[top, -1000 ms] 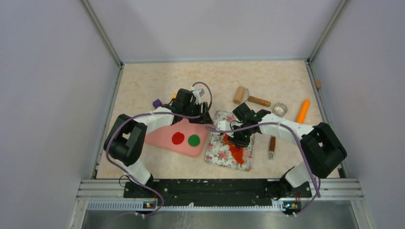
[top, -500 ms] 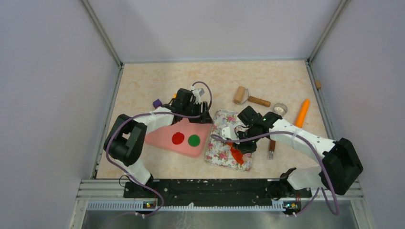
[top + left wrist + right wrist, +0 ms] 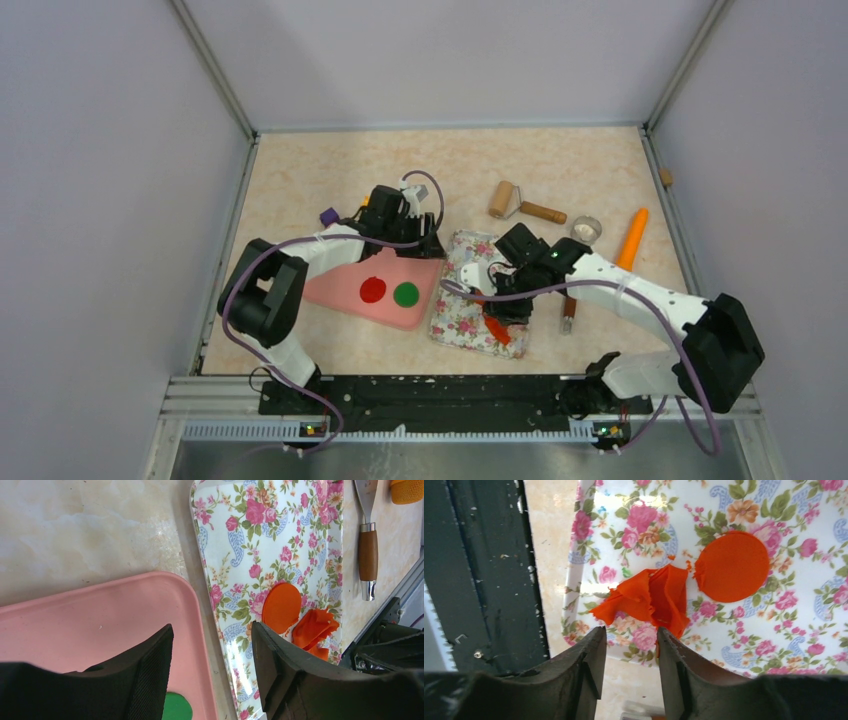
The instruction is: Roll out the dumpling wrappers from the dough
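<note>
A ragged orange-red scrap of dough (image 3: 649,597) lies crumpled near the front edge of the floral tray (image 3: 804,525). Beside it lies a flat round orange-red wrapper (image 3: 732,566). My right gripper (image 3: 630,632) hovers over that tray edge, open, its tips just short of the scrap; one finger (image 3: 669,640) lines up with the scrap's edge in the wrist view. In the top view the right gripper (image 3: 503,310) covers the wrapper and the dough (image 3: 497,328) shows below it. A red wrapper (image 3: 373,290) and a green wrapper (image 3: 406,294) sit on the pink tray (image 3: 335,290). My left gripper (image 3: 212,630) is open, empty, over the pink tray's edge.
A wooden rolling pin (image 3: 520,205), a metal ring cutter (image 3: 586,229) and an orange carrot-shaped stick (image 3: 633,232) lie behind and right of the floral tray. A wooden-handled tool (image 3: 569,305) lies along its right side. A small purple piece (image 3: 328,216) sits by the left arm.
My right arm swung outward and the gripper slid toward the tray's near edge. The dough scrap got bunched narrower. The jaws closed, then opened. The left arm stayed still.
</note>
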Robot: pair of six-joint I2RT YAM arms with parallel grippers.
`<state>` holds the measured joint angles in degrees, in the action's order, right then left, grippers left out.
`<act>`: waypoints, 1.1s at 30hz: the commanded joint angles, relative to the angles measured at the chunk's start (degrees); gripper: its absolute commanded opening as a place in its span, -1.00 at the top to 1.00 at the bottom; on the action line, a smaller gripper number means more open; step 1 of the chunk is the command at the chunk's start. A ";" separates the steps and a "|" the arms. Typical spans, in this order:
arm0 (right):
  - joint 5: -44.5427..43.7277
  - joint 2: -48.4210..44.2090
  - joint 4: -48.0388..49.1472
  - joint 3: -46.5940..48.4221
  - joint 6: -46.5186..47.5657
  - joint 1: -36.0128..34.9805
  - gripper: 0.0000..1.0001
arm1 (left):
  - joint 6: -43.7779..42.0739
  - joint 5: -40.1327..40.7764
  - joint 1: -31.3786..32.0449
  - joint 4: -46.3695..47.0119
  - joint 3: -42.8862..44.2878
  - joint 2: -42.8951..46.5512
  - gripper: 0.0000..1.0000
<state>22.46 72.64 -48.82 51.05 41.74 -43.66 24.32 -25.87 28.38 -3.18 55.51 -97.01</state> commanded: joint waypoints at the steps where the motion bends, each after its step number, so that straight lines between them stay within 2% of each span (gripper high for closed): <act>1: -0.08 3.50 4.94 2.46 2.91 0.68 0.06 | -0.56 0.20 -0.26 1.42 0.38 1.30 -0.24; 9: 1.91 13.02 4.12 4.64 14.49 2.51 -0.29 | -2.16 0.78 -0.89 0.68 -0.88 3.76 -0.26; 17: -1.05 15.79 5.43 2.64 18.62 2.53 -0.29 | -1.84 1.17 -1.92 1.54 -1.89 4.43 -0.27; 19: -1.49 16.21 5.92 1.63 18.69 2.53 -0.21 | -1.69 1.09 -1.93 1.76 -1.77 4.33 -0.27; 25: -1.80 15.32 4.53 0.06 19.08 2.24 0.22 | -1.56 1.17 -2.02 1.77 -1.79 4.11 -0.27; 33: 0.00 8.04 -1.13 -1.03 17.23 -1.05 0.54 | -1.29 1.26 -2.06 2.02 -1.71 3.46 -0.28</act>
<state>19.94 85.82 -45.91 49.63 59.37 -42.81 22.98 -24.60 26.65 -3.38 53.87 -94.87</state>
